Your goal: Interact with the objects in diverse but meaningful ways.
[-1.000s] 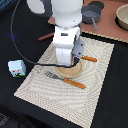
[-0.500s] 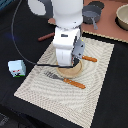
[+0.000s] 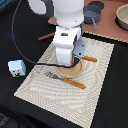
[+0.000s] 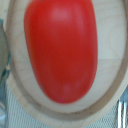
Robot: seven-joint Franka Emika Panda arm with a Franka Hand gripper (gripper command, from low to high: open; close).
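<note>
Wrist view — tomato (image 4: 61, 50) on plate (image 4: 107, 102), end effector unseen

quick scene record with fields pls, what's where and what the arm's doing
arm: over the plate, hiding the far part of it
tomato: on the plate, fills the wrist view
gripper: fingers not clearly visible, state unclear
fork: on the mat, near side of the plate
knife: on the mat, orange handle showing at the exterior view's right of the arm
carton: off the mat, at the exterior view's left

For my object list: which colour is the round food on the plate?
Red. The tomato shows best in the wrist view, lying on the tan plate.
</note>
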